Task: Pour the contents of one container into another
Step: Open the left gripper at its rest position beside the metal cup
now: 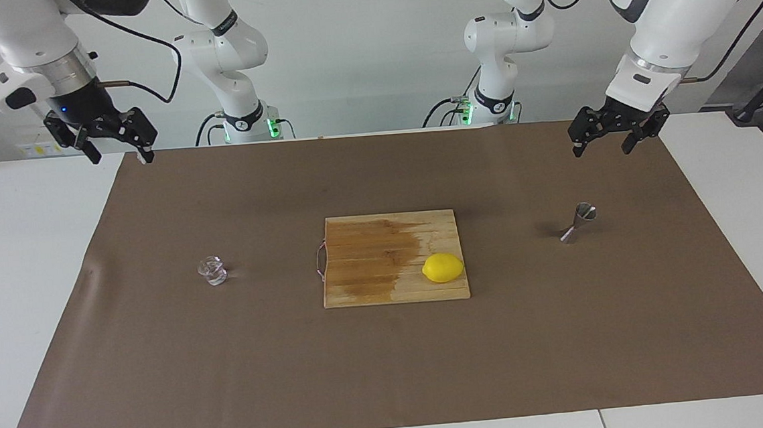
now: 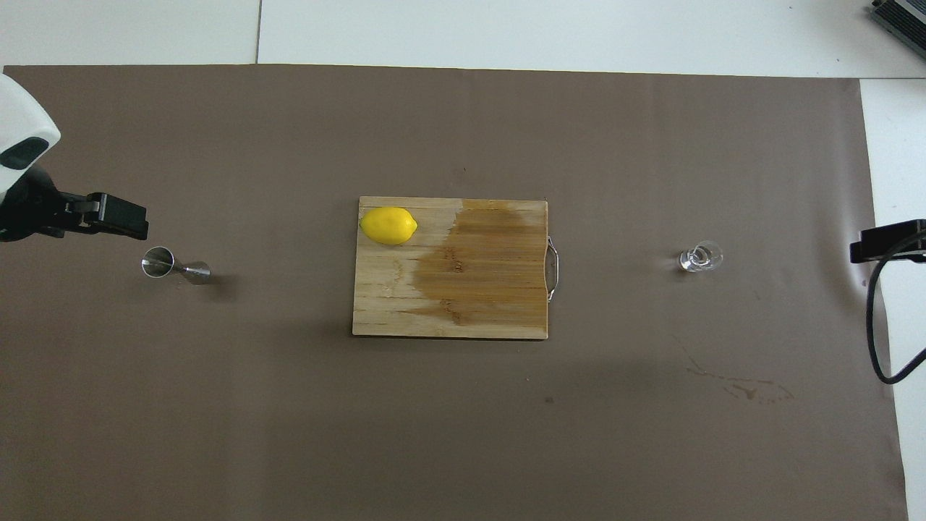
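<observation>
Both grippers hang empty, fingers apart: right gripper (image 1: 115,144) and left gripper (image 1: 610,136). I would lower the right one straight around the small clear faceted glass cup (image 1: 212,270), seemingly upright, then carry it level to the silvery hourglass-shaped steel jigger (image 1: 577,223).

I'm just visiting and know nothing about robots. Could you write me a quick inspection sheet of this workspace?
Surface: brown paper sheet over a white table, faintly stained.
Job's things: small clear faceted glass cup upright toward the right arm's end; small silvery steel hourglass jigger upright toward the left arm's end.
Clutter: wooden cutting board, darkened patch, with a yellow lemon on it.
Grippers: left gripper and right gripper raised, open, empty, waiting.
Cables: black cable near the right arm.
Surroundings: black device at the table's edge.
</observation>
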{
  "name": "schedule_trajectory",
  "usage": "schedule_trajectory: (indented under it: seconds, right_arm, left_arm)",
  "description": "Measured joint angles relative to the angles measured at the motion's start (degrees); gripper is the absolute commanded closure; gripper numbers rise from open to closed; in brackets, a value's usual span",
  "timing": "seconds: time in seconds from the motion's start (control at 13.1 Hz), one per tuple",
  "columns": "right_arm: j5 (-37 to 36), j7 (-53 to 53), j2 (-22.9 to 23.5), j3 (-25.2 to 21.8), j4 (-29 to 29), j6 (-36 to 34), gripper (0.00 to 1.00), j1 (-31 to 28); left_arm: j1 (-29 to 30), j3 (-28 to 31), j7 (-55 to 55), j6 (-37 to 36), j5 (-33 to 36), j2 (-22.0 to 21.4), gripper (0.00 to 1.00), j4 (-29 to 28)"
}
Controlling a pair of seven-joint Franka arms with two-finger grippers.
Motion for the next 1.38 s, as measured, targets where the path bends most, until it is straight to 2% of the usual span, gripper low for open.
schedule_trajectory:
  seconds: [0.61,0.84,1.07,1.38]
  right_arm:
    - [0.0,0.0,0.0,0.0,0.0,0.0,0.0,0.0]
    - [0.0,0.0,0.0,-0.2,0.0,0.0,0.0,-0.1]
    - [0.0,0.5,-0.1,-0.4,0.0,0.0,0.0,-0.1]
    - [0.0,4.5,-0.1,-0.2,0.0,0.0,0.0,0.0]
  left_arm:
    - [0.1,0.3,0.0,0.0,-1.4,-0.1,0.0,0.0]
    - [3.0,1.1,-0.3,-0.9,-10.1,-0.1,0.0,-0.1]
    - [6.3,1.4,-1.1,-3.5,-15.2,0.7,0.0,-0.3]
    - [11.4,1.3,-7.7,-8.7,-25.6,6.3,0.0,1.7]
